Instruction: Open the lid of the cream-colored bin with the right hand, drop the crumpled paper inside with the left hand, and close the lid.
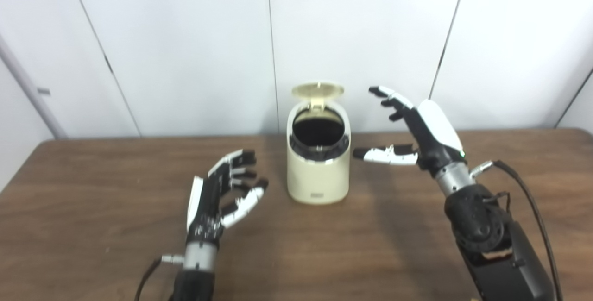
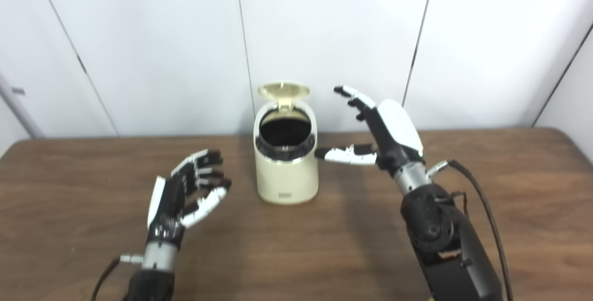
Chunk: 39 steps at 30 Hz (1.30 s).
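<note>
Just left of the empty, spread right hand (image 1: 419,129), the bin's (image 1: 318,171) raised lid (image 1: 318,89) looks light and hinged, best pushed at its top edge.

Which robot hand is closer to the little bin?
The right hand. It is raised beside the cream-colored bin, thumb reaching toward its side. The left hand is open, lower and nearer the camera, farther away.

The cream-colored bin (image 1: 318,171) stands upright, its lid (image 1: 318,90) raised at the back, dark interior seemingly empty.
</note>
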Tool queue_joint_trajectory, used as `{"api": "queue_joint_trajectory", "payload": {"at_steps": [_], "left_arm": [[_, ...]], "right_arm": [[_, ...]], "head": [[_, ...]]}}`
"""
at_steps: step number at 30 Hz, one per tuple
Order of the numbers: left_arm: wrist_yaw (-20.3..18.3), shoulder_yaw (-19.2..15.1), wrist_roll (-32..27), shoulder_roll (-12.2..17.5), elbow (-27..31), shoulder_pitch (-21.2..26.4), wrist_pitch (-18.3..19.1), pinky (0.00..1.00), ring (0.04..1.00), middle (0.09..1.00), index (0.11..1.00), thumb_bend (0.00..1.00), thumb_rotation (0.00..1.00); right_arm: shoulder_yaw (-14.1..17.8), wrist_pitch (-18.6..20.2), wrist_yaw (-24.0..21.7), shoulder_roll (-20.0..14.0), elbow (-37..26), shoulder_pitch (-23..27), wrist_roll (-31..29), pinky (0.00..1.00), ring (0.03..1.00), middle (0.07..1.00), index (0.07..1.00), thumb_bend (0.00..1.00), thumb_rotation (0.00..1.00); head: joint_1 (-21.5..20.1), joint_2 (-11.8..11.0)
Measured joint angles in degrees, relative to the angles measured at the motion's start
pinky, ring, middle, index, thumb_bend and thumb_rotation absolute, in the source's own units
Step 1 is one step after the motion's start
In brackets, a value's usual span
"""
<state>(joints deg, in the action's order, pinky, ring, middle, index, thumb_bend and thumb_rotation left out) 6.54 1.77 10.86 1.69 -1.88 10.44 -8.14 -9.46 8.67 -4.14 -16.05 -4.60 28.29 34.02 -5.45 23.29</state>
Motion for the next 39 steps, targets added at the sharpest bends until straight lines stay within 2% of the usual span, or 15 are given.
{"api": "queue_joint_trajectory", "payload": {"at_steps": [6,13,18,31,39], "left_arm": [[-0.1,0.4,0.8,0.0,-0.1,0.0,-0.3,0.55,0.669,0.735,0.754,0.66,0.1],[0.0,0.4,1.8,-0.2,-0.1,0.0,-0.2,0.57,0.672,0.73,0.754,0.7,0.07],[0.0,0.3,2.1,-0.4,-0.1,0.0,-0.1,0.56,0.668,0.728,0.752,0.71,0.07],[0.0,0.3,2.9,-1.1,-0.1,0.0,0.4,0.57,0.67,0.727,0.754,0.71,0.07],[0.2,0.3,3.4,-1.3,-0.1,0.0,0.5,0.56,0.66,0.724,0.748,0.72,0.09]], "right_arm": [[-1.5,0.0,-1.1,-0.7,2.5,3.7,1.8,0.71,0.836,0.868,0.858,0.71,0.5],[-3.2,-0.1,-2.3,-1.0,5.1,6.6,4.0,0.73,0.858,0.859,0.851,0.73,0.48],[-3.7,0.0,-3.5,-1.0,5.2,8.1,4.5,0.75,0.868,0.868,0.855,0.73,0.46],[-6.2,0.1,-6.6,-0.6,6.4,10.6,5.4,0.76,0.868,0.865,0.861,0.73,0.48],[-7.5,-0.1,-7.5,-0.6,3.4,10.7,5.6,0.74,0.862,0.842,0.836,0.72,0.51]], "head": [[0.4,0.0],[0.9,0.2],[1.0,0.4],[1.5,1.0],[1.5,1.4]]}}
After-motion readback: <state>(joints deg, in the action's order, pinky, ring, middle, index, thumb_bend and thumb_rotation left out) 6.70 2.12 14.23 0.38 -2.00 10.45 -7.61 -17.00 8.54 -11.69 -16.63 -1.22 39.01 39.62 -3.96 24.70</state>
